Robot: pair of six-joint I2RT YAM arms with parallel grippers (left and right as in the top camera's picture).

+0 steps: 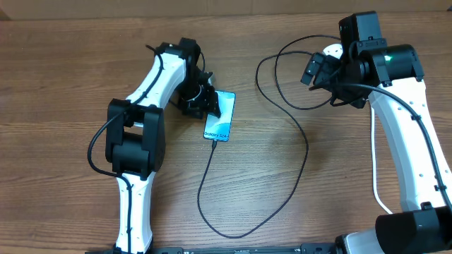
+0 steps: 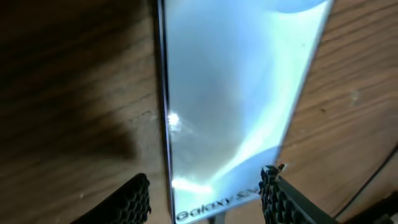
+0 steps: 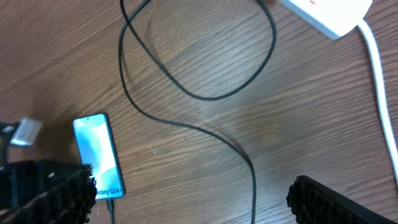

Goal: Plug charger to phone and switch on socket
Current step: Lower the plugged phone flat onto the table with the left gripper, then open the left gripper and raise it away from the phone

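Phone [image 2: 236, 106] lies between the left gripper [image 2: 204, 186] fingers.

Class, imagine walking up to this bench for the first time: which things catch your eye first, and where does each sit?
The lit blue-teal phone stands out first, lying left of the middle of the table, with the left arm's open jaws close over it. Next comes the thin black charger, looping from the phone's near end across the wood up towards the white socket at the far right, partly hidden by the right arm.
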